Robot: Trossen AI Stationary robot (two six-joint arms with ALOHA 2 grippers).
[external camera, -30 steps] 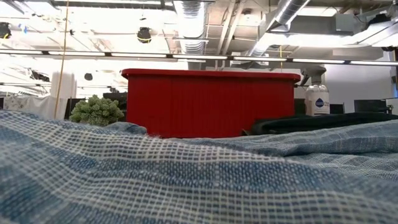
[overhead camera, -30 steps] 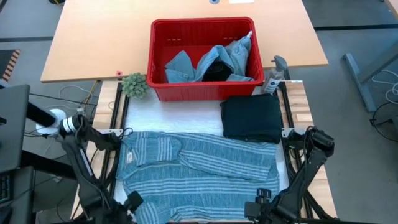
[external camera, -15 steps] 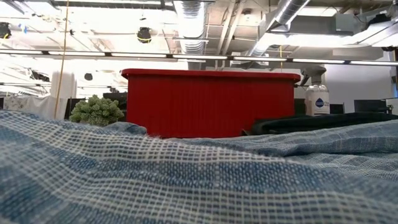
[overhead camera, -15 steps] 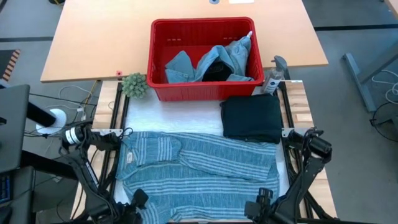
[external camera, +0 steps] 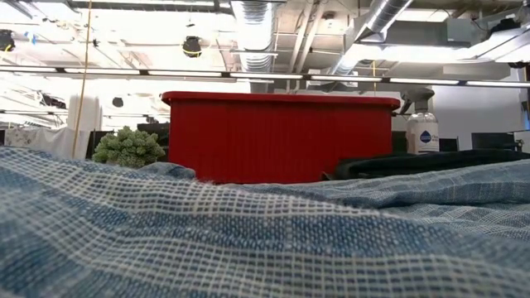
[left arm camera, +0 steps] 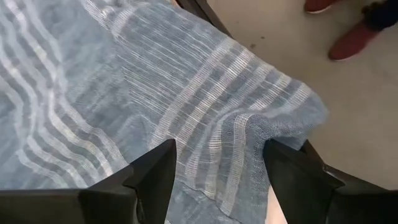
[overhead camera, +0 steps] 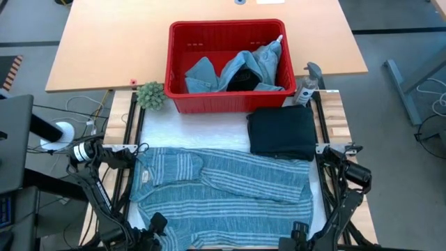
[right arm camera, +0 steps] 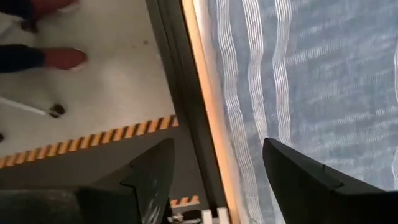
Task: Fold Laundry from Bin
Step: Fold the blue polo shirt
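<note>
Fingers: both pairs are being held apart, nothing is being gripped.
Left gripper [left arm camera: 217, 180]: is being kept over the near corner of the striped cloth [overhead camera: 223, 195].
Right gripper [right arm camera: 217, 180]: is being kept at the near table edge [right arm camera: 208, 118], beside the cloth.
Bin [overhead camera: 174, 84]: is standing at the far side, denim pieces [overhead camera: 261, 63] are lying inside.
Folded dark garment [overhead camera: 281, 131]: is lying just in front of the bin.
</note>
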